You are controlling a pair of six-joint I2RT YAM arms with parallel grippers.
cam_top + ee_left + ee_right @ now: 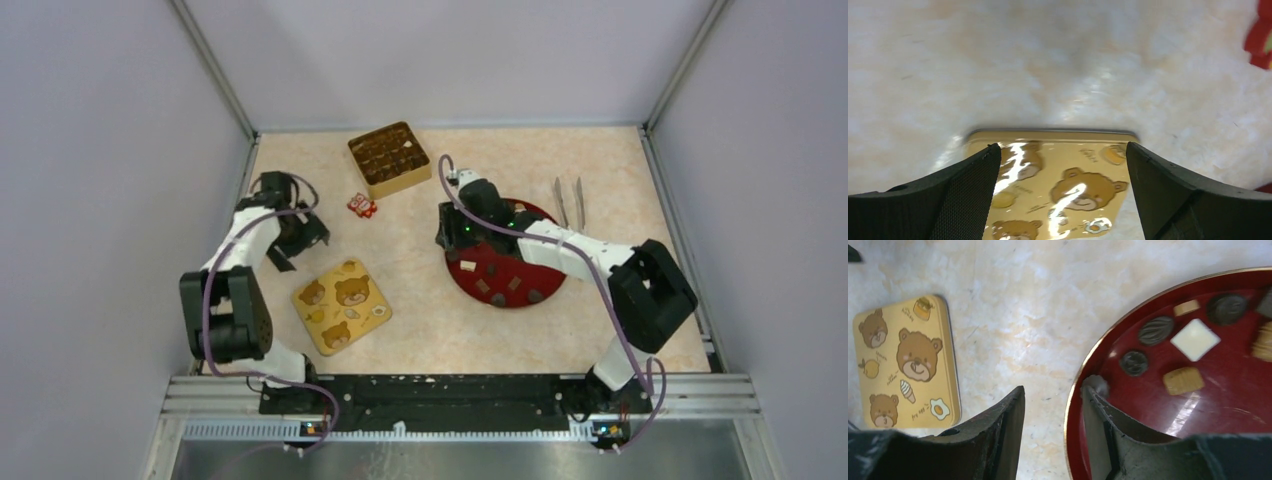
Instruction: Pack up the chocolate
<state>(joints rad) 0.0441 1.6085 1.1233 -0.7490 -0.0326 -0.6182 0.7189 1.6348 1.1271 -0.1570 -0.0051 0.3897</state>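
Where the pale marbled worktop nears its front edge, left of centre, lies a flat square tan tin lid printed with brown bears. Just beyond the lid's far-left corner hangs the left end effector, its fingers spread wide and gripping nothing, with the lid showing between them. Farther back, on the right half, sits a round dark-red plate with a gold rim. It carries the loose chocolate: dark rounded lumps, tan ridged blocks and a white square. The right end effector is over the plate's left rim, fingers partly apart and empty, one outside the rim and one inside, with a greyish lump at the inner tip. Beyond, a small red-and-white item lies mid-worktop and metal tweezers lie toward the right edge. Near the far edge, a square gold box with compartments holds a small white piece.
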